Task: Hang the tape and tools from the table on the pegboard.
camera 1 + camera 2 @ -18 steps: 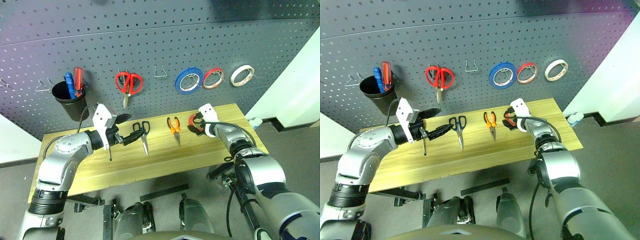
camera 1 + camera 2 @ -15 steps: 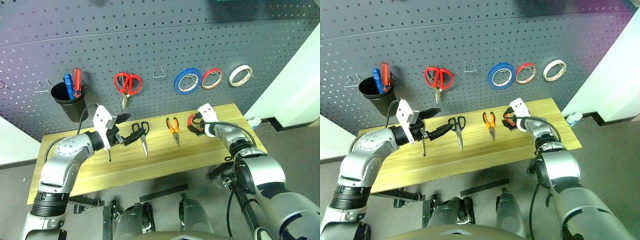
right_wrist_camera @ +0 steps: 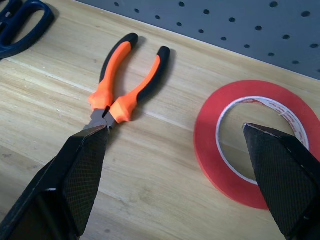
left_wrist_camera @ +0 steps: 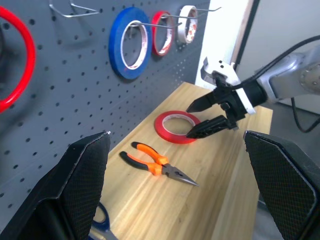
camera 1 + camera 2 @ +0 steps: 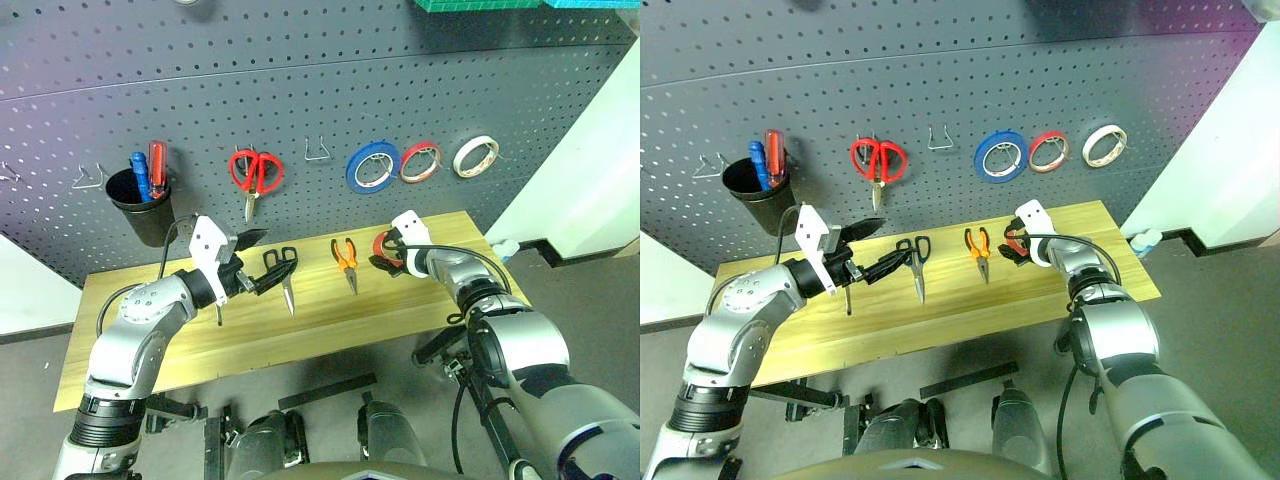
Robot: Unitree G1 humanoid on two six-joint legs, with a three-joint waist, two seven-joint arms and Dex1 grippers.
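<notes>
We saw the left tool (image 5: 255, 262) held level above the counter (image 5: 180, 340), its two fingers spread apart and empty, pointing toward the right. The slim screwdriver (image 5: 218, 312) lay on the wood just below and beside that tool, and the dark-handled scissors (image 5: 286, 272) lay right by its fingertips; whether they touched we could not tell. Farther right lay the orange-and-black pliers (image 3: 122, 85), flat on the planks, handles toward the pegboard (image 5: 320, 90). Just beside them, flat on the counter near its back edge, lay the orange-red tape (image 3: 260, 140). The right tool (image 4: 207, 119) pointed down and leftward at it with fingers apart, one fingertip off the ring's left side, toward the pliers, and the other above its hole, gripping nothing.

On the pegboard, from the left, hung a black cup (image 5: 140, 205) holding a blue screwdriver (image 5: 139, 172) and a red screwdriver (image 5: 157, 166), then red-handled scissors (image 5: 256, 172), a bare wire hook (image 5: 319, 150), a blue roll (image 5: 373, 167), a smaller red roll (image 5: 421, 161) and a pale roll (image 5: 475, 155).

The left arm was bent at the elbow, forearm across the counter; the right arm reached forward, wrist turned inward.
</notes>
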